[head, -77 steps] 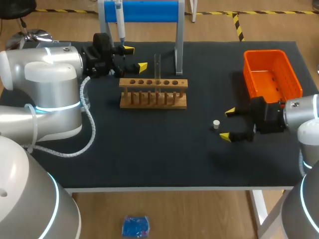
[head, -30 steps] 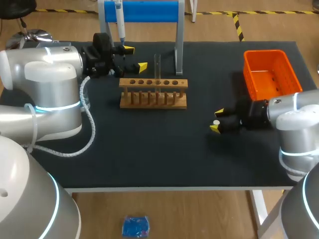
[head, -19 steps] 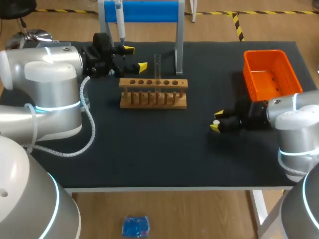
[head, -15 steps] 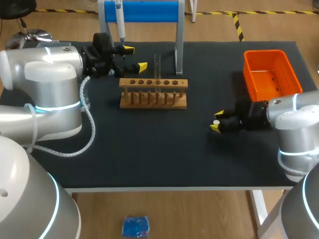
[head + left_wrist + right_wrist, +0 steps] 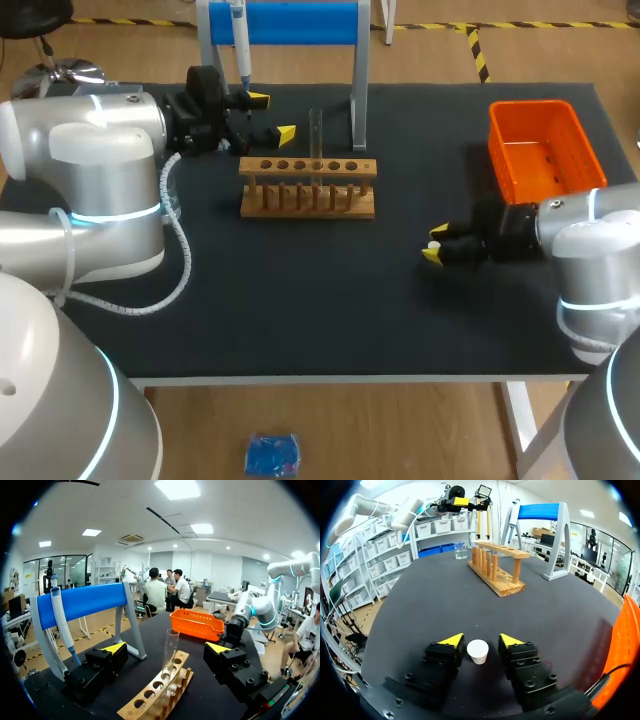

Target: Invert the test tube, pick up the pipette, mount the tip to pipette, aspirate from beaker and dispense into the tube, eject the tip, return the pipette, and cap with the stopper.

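While the stopper [image 5: 478,651] lies on the table between the parted fingers of the right gripper [image 5: 435,245] at centre right (a gap is seen beside one finger), the left gripper [image 5: 272,116], likewise spread, is held upper left, near the test tube [image 5: 316,135] upright in the rack [image 5: 308,187].

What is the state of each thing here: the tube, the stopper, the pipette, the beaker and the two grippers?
Tube: upright in the rack, uncapped.
Stopper: standing on the table, not gripped.
Pipette: hanging on its stand.
Beaker: upright on the table.
Left gripper: open, holding nothing.
Right gripper: open around the stopper.
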### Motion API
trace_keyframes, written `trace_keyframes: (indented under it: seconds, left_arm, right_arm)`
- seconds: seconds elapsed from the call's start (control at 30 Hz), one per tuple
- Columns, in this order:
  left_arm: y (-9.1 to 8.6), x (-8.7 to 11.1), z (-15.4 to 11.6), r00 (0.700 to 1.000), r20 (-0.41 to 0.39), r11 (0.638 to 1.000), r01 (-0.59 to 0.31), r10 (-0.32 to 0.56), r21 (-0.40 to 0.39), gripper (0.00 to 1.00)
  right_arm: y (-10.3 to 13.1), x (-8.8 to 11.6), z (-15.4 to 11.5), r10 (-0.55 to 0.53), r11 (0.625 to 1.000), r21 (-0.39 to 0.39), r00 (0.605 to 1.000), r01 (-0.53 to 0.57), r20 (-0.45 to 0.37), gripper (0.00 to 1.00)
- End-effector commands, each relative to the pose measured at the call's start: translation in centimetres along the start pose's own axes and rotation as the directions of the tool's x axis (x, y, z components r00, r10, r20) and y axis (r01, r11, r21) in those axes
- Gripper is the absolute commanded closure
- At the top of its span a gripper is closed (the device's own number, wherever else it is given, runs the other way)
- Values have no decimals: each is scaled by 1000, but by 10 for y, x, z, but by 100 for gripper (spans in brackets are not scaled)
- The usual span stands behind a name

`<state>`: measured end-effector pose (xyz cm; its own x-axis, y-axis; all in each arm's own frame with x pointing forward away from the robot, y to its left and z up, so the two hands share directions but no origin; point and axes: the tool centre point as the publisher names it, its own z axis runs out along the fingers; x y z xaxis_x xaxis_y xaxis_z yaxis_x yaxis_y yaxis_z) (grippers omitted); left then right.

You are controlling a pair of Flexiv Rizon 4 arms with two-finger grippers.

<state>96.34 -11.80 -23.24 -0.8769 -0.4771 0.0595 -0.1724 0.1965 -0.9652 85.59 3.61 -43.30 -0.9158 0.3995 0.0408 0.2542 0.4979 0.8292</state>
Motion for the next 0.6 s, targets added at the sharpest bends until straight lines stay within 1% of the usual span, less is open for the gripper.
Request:
trace_keyframes:
  seconds: [0.03,0.07,0.13,0.2,0.43,0.57,0.6]
  left_arm:
    - [2,1,2,1000,7,1000,-2,2,7,0]
    - [2,1,2,1000,7,1000,-2,2,7,0]
    - [2,1,2,1000,7,1000,-2,2,7,0]
    - [2,1,2,1000,7,1000,-2,2,7,0]
    - [2,1,2,1000,7,1000,-2,2,7,0]
    - [2,1,2,1000,7,1000,-2,2,7,0]
    - [2,1,2,1000,7,1000,-2,2,7,0]
  right_arm:
    - [-1,1,-1,-1,1000,2,1000,1,-2,78]
    - [-1,1,-1,-3,1000,3,1000,3,-1,83]
    - [-1,1,-1,-4,1000,4,1000,4,0,89]
    - [-2,1,-1,-7,1000,5,1000,7,2,100]
    - [0,3,-2,-12,1000,2,1000,12,3,100]
    - [9,5,-8,-17,1000,-1,1000,17,7,100]
    - [12,6,-10,-26,1000,10,1000,26,12,100]
